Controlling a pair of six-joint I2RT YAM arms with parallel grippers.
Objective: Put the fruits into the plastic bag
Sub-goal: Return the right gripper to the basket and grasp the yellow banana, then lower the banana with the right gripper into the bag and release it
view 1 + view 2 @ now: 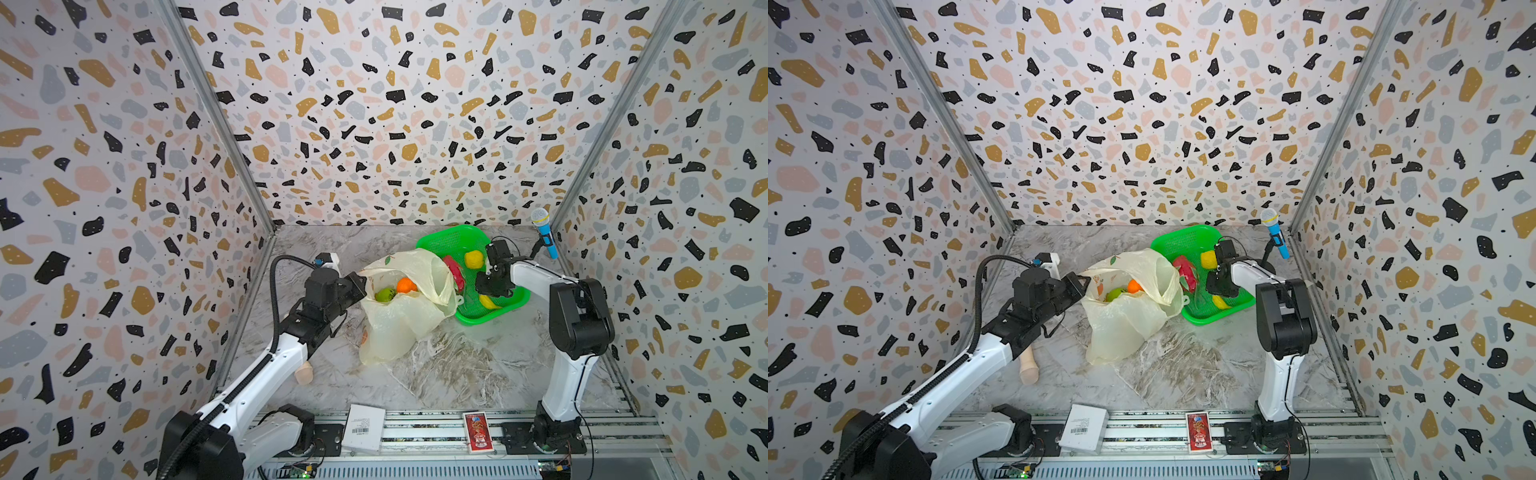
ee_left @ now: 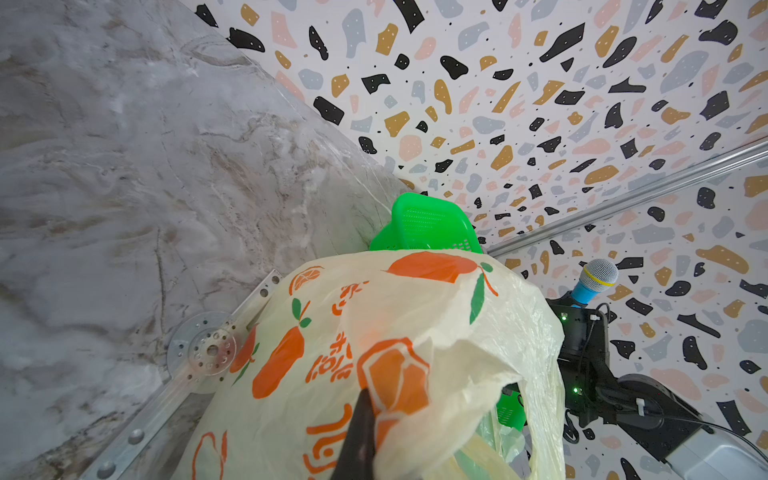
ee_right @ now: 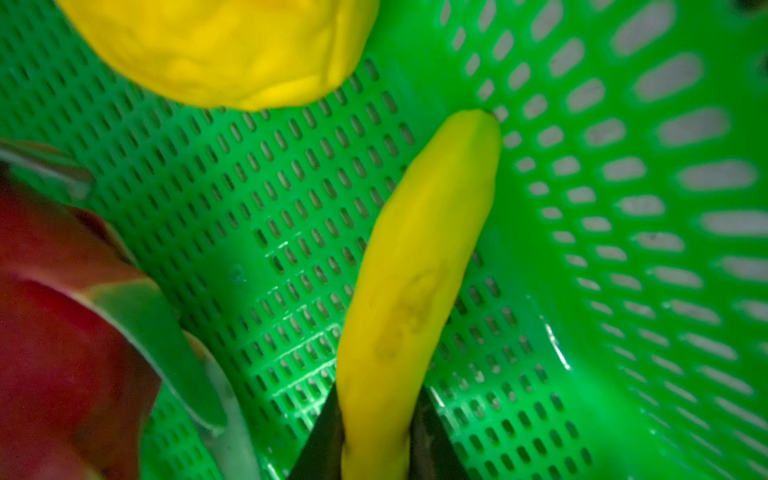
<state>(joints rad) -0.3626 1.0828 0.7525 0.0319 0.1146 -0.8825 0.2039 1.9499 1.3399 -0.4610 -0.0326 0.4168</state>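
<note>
Pinching the banana point(image 3: 419, 257) between narrowed jaws, the right gripper point(image 3: 376, 436) sits in the green basket point(image 3: 623, 291), at two o'clock from the plastic bag point(image 1: 399, 320). The left gripper point(image 2: 361, 436), fully closed, grips the bag's nine-o'clock rim; an orange point(image 1: 406, 285) and a green fruit point(image 1: 385, 294) lie inside.

Enclosure, three-sided, seen in both top views.

Walls: back wall point(image 1: 415, 104), left wall point(image 1: 104, 187) and right wall point(image 1: 685, 166). All are white panels printed with a terrazzo pattern of black, ochre, pink and grey-blue flecks.

Corner joints: a left aluminium profile point(image 1: 216, 116) and a right aluminium profile point(image 1: 611, 112), bare metal, are set where the side walls meet the back wall.

Base: a tabletop point(image 1: 457, 365) finished in a grey-and-brown marble pattern is butted against all three walls.

Front edge: slotted aluminium rails point(image 1: 436, 434) are laid across the width.

Lighting: even and soft. Only faint shadows are cast on the tabletop.
</note>
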